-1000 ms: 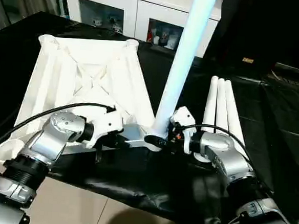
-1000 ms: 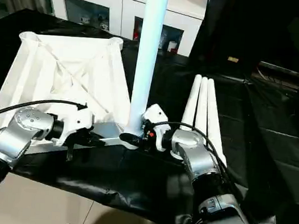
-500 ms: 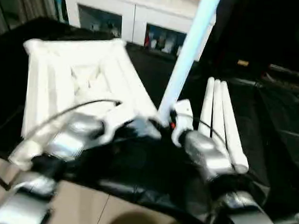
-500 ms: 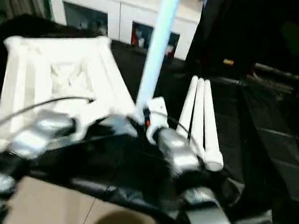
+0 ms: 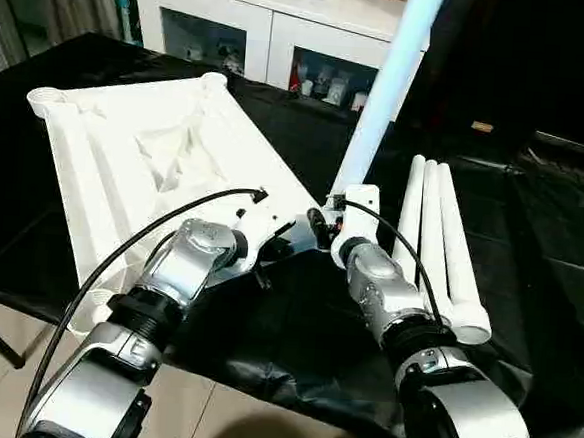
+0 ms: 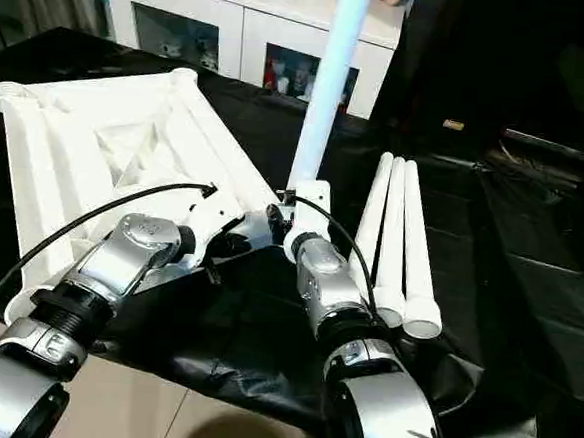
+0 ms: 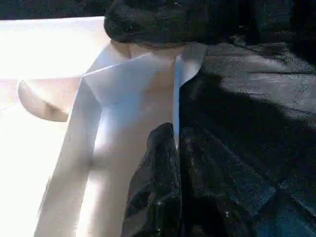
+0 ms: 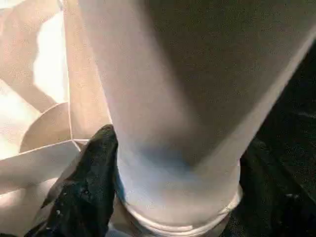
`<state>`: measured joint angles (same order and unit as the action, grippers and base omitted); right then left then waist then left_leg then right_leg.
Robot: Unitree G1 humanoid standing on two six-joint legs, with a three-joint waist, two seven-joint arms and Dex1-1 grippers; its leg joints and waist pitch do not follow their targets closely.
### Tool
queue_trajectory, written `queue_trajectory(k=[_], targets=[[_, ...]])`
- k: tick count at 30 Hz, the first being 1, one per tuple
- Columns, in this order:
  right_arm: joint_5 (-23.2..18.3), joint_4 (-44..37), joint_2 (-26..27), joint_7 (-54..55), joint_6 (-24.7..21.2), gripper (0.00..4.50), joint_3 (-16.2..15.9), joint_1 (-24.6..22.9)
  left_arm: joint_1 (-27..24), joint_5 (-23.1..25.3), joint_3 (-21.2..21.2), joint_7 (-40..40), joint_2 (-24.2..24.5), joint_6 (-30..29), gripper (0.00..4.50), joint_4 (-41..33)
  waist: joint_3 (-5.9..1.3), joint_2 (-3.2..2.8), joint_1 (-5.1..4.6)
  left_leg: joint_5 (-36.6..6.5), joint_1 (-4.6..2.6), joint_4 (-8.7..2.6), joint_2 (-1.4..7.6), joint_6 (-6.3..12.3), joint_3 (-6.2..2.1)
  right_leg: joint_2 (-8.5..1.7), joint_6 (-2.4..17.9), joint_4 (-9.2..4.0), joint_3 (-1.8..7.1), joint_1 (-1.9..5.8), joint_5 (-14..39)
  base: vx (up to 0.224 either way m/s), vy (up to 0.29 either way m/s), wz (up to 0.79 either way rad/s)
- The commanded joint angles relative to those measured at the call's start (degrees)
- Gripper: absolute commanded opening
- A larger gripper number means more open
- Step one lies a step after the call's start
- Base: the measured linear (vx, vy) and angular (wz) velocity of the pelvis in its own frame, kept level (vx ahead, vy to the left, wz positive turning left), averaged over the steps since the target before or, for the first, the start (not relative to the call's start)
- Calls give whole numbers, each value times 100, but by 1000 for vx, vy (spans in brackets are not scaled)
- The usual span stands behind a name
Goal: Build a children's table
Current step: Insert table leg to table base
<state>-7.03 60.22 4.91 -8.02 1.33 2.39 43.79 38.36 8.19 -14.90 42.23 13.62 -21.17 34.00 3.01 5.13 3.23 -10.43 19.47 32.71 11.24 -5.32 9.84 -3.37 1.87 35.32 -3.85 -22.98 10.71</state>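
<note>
One leg (image 5: 386,95) stands at frame centre; my right pincer (image 8: 170,190) grasps it to seat it, my left pincer (image 7: 168,168) clenched on the tabletop (image 5: 136,158) edge to steady it.

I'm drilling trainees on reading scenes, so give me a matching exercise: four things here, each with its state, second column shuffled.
Things:
1. tabletop
2. standing leg
3. three loose legs
4. left gripper

States:
A. lying side by side
B. shut on the tabletop's thin rim
C. ribbed underside facing up
D. upright in a corner socket

Pairs: 1-C, 2-D, 3-A, 4-B
</note>
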Motion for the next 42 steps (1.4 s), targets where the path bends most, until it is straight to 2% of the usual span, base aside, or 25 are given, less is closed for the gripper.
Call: queue_trajectory(k=[1,3,4,5,7,9,10,11,13,17,18,19,23,25,27,29,33,42], targets=[[-134,61,176,-727,29,364,-141,-74,-36,32,122,-208,129,230,0,-40,-336,-42,-2,-1234,106,-357,170,89,-69,-494,570,-492,291,309,1993,0,0,0],[-73,-92,63,-1142,0,380,-297,-125,-61,14,112,-68,232,291,0,-60,-348,-44,-19,-1081,129,-362,177,78,-83,-487,564,-477,276,325,1864,0,0,0],[-46,-147,8,-1321,-13,388,-349,-143,-72,5,88,31,279,413,0,-63,-344,-41,-38,-1069,106,-351,182,100,-74,-476,609,-477,278,298,1759,0,0,0],[-16,-342,-146,-1660,-67,388,-472,-239,-125,-10,67,183,377,482,0,-131,-351,-50,-29,-1018,82,-338,180,146,-65,-474,688,-477,281,290,1624,0,0,0],[10,-592,-357,-2115,-114,388,-610,-370,-204,-62,38,451,502,614,0,-225,-355,-69,-23,-853,85,-324,198,225,-48,-476,867,-433,297,288,1219,0,0,0],[-10,-968,-676,-2735,-200,388,-773,-580,-324,-159,-14,849,668,767,0,-365,-358,-92,-19,-752,93,-316,202,291,-44,-465,1001,-409,289,308,920,0,0,0],[-6,-1154,-853,-3032,-219,388,-854,-690,-386,-211,-51,1063,769,774,0,-460,-366,-116,9,-726,72,-314,213,309,-47,-464,1062,-385,287,320,777,0,0,0],[-6,-1154,-853,-3032,-219,388,-854,-690,-386,-211,-51,1063,769,774,0,-460,-365,-107,-1,-715,81,-312,216,317,-39,-469,1098,-379,294,313,711,0,0,0],[-26,-1477,-1136,-3542,-254,388,-917,-844,-541,-420,-142,1625,988,921,0,-764,-368,-114,22,-707,68,-313,221,305,-37,-471,1184,-366,293,316,612,0,0,0],[-106,-1840,-1381,-4072,-351,388,-977,-957,-708,-636,-288,2364,1314,1242,0,-1088,-372,-155,39,-585,34,-310,225,343,-21,-446,1353,-316,305,311,150,0,0,0],[-103,-1856,-1393,-4099,-350,388,-990,-962,-714,-639,-298,2397,1332,1262,0,-1095,-374,-161,58,-631,-20,-303,228,347,6,-441,1414,-320,310,271,77,0,0,0],[-97,-1971,-1458,-4255,-374,388,-1061,-1006,-751,-686,-310,2567,1401,1318,0,-1136,-361,-163,59,-733,-25,-308,229,332,18,-437,1446,-324,315,267,136,0,0,0],[-186,-2396,-1599,-4673,-535,388,-1230,-1171,-859,-862,-299,2960,1519,1258,0,-1343,-342,-164,90,-911,8,-338,242,174,-4,-446,1281,-351,308,312,511,0,0,0],[-196,-2597,-1699,-4940,-657,388,-1357,-1251,-859,-822,-264,2890,1523,1293,0,-1336,-339,-161,93,-1014,-7,-337,236,134,-1,-443,1218,-377,311,298,691,0,0,0],[-139,-2623,-1727,-4997,-666,388,-1390,-1275,-858,-815,-260,2892,1541,1326,0,-1328,-338,-131,104,-1013,5,-335,232,99,-4,-454,1169,-389,311,299,836,0,0,0],[-100,-2623,-1732,-5013,-671,372,-1396,-1284,-858,-815,-261,2897,1558,1351,0,-1324,-341,-127,116,-965,17,-329,227,91,-7,-458,1121,-384,315,302,912,0,0,0],[-32,-2493,-1678,-4954,-655,339,-1350,-1257,-893,-821,-238,2920,1609,1410,0,-1322,-357,-131,124,-774,28,-322,224,100,-11,-449,1137,-346,309,310,653,0,0,0],[-16,-2517,-1691,-4874,-757,276,-1444,-1366,-953,-803,-216,2965,1678,1399,0,-1339,-357,-129,144,-790,24,-318,225,85,-9,-452,1136,-341,307,309,658,0,0,0]])
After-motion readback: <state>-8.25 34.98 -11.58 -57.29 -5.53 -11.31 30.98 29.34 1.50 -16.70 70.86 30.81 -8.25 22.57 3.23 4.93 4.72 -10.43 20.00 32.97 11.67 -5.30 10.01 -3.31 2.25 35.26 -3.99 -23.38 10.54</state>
